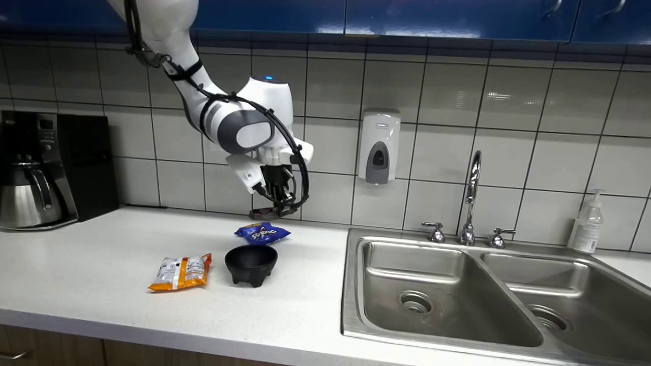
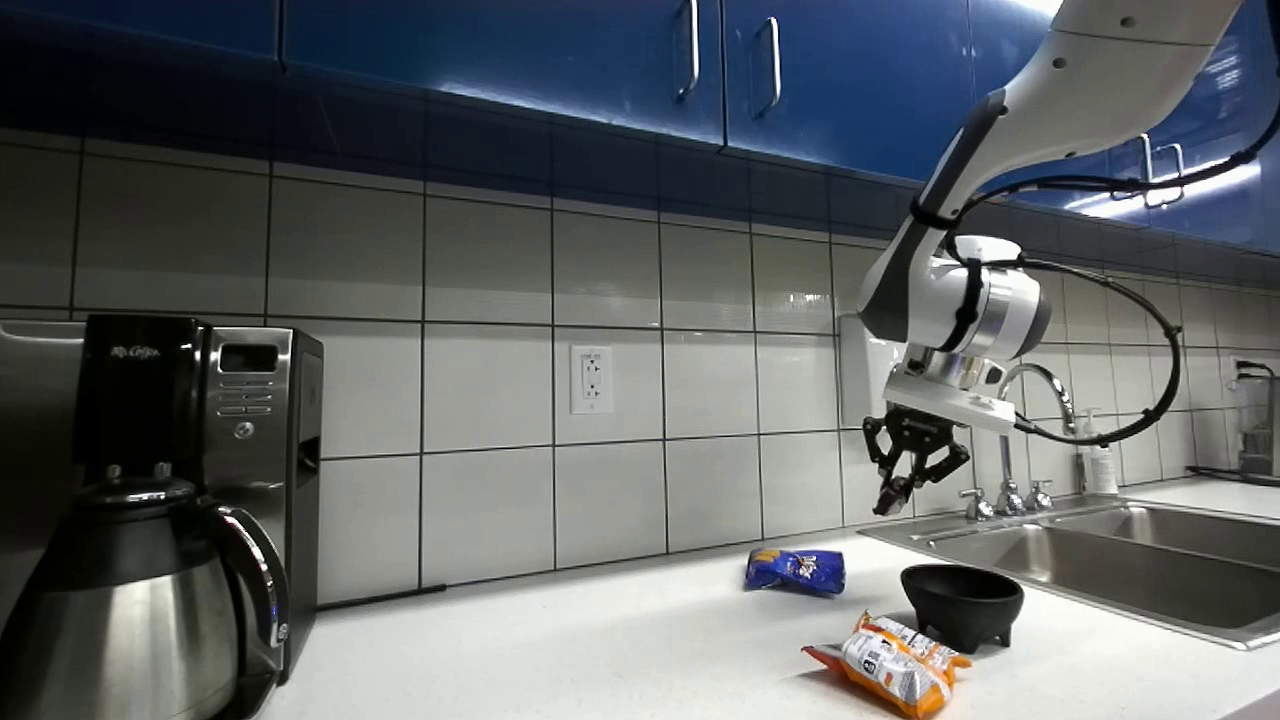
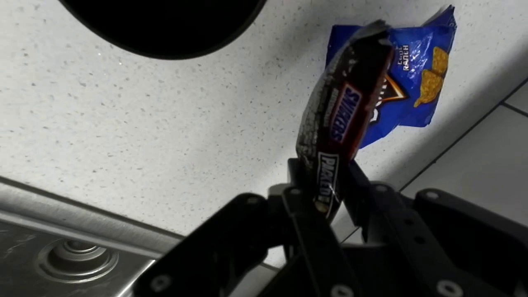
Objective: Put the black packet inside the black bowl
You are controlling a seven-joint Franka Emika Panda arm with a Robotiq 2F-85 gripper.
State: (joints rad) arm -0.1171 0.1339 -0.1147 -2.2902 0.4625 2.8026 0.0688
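As gripper (image 3: 326, 178) pinches glossy packet (image 3: 344, 119), matte bowl (image 1: 251, 267)

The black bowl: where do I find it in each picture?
In an exterior view: the black bowl stands left of centre, lower half, right of the orange packet.
In an exterior view: the bowl is at lower right, above and right of the orange packet.
In the wrist view: the bowl is at top left, cut off by the edge.
Shared landmark: the blue packet, in all three.
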